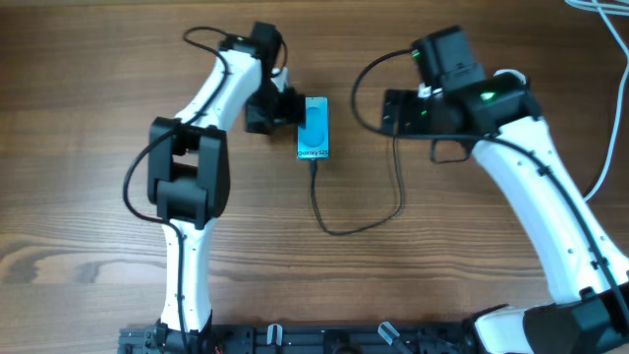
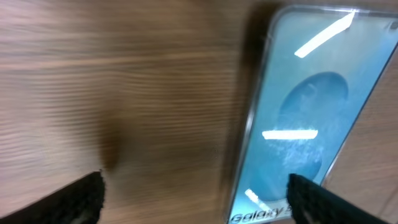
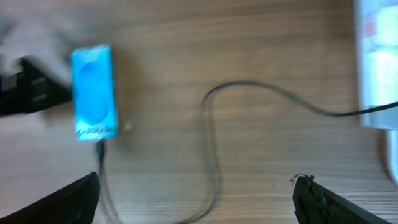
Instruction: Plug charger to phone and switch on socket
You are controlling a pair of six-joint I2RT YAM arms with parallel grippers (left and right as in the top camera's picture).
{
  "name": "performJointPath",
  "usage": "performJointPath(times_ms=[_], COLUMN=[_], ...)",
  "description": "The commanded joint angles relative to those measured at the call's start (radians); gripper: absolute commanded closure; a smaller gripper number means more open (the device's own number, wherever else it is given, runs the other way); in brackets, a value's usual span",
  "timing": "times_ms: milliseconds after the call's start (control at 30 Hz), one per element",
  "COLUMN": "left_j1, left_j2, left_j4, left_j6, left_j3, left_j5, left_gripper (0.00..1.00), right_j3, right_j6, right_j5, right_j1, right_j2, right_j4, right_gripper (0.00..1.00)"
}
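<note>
The phone [image 1: 313,128] lies flat with its cyan screen up and its white text strip at the near end. The charger [image 1: 346,230], a thin black cable, meets the phone's near end, loops toward the front and runs back up to the right arm. My left gripper [image 1: 283,106] is open beside the phone's left edge. In the left wrist view one finger lies over the phone [image 2: 305,118], and the gripper [image 2: 196,200] holds nothing. My right gripper [image 3: 199,200] is open and empty above the charger [image 3: 211,149]. In the right wrist view the phone [image 3: 93,93] is on the left, the socket [image 3: 376,68] at the right edge.
A white cord [image 1: 611,39] runs along the table's far right. The left arm's dark gripper body [image 3: 28,93] shows beside the phone in the right wrist view. In the overhead view the right arm [image 1: 531,187] hides the socket.
</note>
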Motion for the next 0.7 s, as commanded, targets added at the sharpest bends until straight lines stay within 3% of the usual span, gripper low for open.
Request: performJointPath(times_ms=[0,200,433,667], left_j1=[0.063,0.135,0.163,0.163], left_j2=[-0.113,-0.304,-0.318,-0.318], left_j4=[-0.034,-0.037,-0.037,-0.037], left_j6=[-0.005,-0.009,-0.009,-0.009], left_j3=[0.108,0.113,0.113,0.113], left_j5=[-0.031,-0.037,-0.038,-0.037], left_gripper=[0.00,0.00,0.00,0.00], right_j3=[0.021,0.021,0.020,0.019], right_j6=[-0.037,-0.035,0.017,-0.016], right_j5=[0.031,0.069,0.060,0.059], right_j1=[-0.130,-0.459,-0.740,-0.822], right_j2=[0.003,0.052,0.216,0.348], right_j4=[0.001,0.066,0.156,0.217], right_gripper=[0.00,0.00,0.00,0.00])
